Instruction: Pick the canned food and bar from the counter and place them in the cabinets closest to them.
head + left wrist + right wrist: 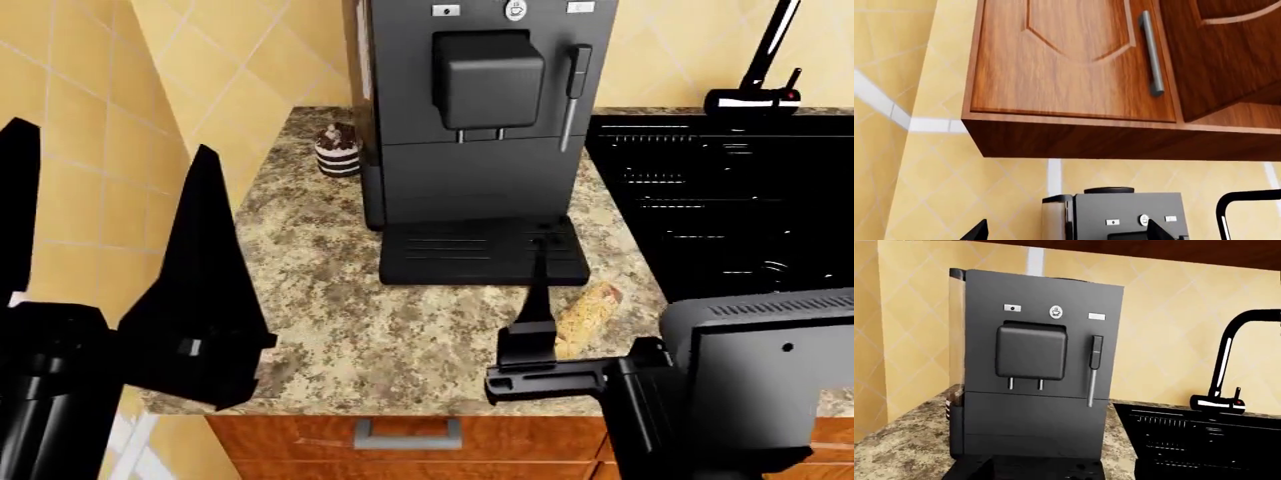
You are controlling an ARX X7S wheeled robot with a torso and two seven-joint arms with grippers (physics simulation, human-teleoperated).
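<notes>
The bar (589,316), tan and speckled, lies on the granite counter (334,300) in front of the coffee machine's right corner. My right gripper (538,262) hovers just left of it, its fingers apart and holding nothing. My left gripper (107,230) is raised at the counter's left end, wide open and empty. In the left wrist view its fingertips (977,231) show below an upper wooden cabinet (1067,60) with a grey handle (1151,52). The canned food is out of view.
A black coffee machine (481,120) stands at the back of the counter, a small dark layered cake (338,150) to its left. A black sink (721,200) and faucet (761,70) lie to the right. A wooden drawer front with a grey handle (407,433) runs below the counter edge.
</notes>
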